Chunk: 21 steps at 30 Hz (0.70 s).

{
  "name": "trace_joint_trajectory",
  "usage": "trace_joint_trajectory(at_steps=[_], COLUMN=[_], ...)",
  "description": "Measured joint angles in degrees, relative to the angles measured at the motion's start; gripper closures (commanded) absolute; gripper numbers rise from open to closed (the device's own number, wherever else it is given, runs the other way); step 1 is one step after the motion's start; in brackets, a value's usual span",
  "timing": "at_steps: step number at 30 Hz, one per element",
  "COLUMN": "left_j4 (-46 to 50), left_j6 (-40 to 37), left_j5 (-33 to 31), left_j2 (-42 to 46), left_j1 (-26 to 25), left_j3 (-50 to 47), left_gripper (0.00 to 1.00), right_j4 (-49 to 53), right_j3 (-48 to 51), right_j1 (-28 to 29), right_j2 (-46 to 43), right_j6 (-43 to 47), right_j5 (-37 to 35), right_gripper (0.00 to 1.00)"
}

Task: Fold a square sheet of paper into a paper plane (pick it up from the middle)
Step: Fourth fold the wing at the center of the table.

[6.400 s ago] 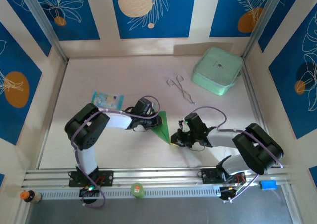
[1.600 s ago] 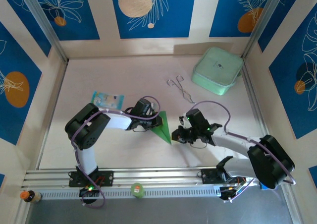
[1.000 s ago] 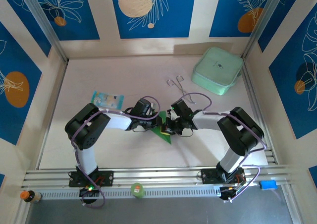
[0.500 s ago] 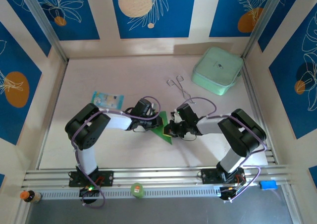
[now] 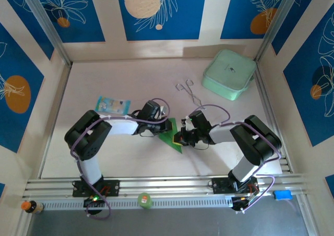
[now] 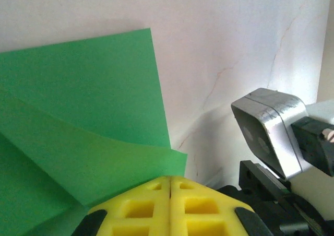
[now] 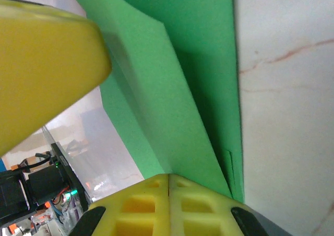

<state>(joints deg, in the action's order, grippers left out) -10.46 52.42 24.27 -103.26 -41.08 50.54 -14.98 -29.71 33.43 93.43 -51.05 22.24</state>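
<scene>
The square sheet of paper (image 5: 170, 135) lies mid-table as a bright-green creased triangle with one flap lifted. My left gripper (image 5: 164, 127) comes in from the left, shut, its yellow fingertips (image 6: 156, 186) resting at the edge of the sheet (image 6: 78, 105). From the right, my right gripper (image 5: 180, 138) meets the sheet's lower part. In the right wrist view the raised flap (image 7: 156, 105) runs straight into the closed yellow fingertips (image 7: 182, 186), so that gripper is shut on the paper. The left gripper's yellow finger (image 7: 42, 63) looms at the upper left of that view.
A pale mint box (image 5: 228, 74) stands at the back right, and metal tongs (image 5: 189, 92) lie to the left of it. A light-blue packet (image 5: 113, 104) lies at the left. The aluminium rail (image 5: 167, 186) runs along the near edge.
Over the last second my right gripper has drawn back slightly to the right while staying at the paper's flap. The left arm's elbow has shifted a little left; its fingertips stay on the sheet.
</scene>
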Motion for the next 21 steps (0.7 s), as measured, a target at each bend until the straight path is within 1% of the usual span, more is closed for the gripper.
trace_joint_trajectory(at_steps=[8, 12, 21], left_j4=[1.29, 0.92, 1.18], left_j6=[0.17, 0.42, 0.83], left_j5=[0.79, 0.76, -0.28], left_j2=[-0.79, -3.17, -3.17], left_j1=[-0.96, -0.9, -0.28], left_j3=[-0.02, -0.02, 0.2], left_gripper=[0.95, 0.96, 0.96], right_j4=[-0.46, -0.42, -0.74], right_j3=[0.28, 0.35, 0.76], right_j1=[-0.2, -0.24, -0.42], right_j2=[0.0, 0.0, -0.02], right_j6=[-0.04, 0.0, 0.07], right_j5=[0.48, 0.61, 0.74], right_gripper=[1.0, 1.0, 1.0])
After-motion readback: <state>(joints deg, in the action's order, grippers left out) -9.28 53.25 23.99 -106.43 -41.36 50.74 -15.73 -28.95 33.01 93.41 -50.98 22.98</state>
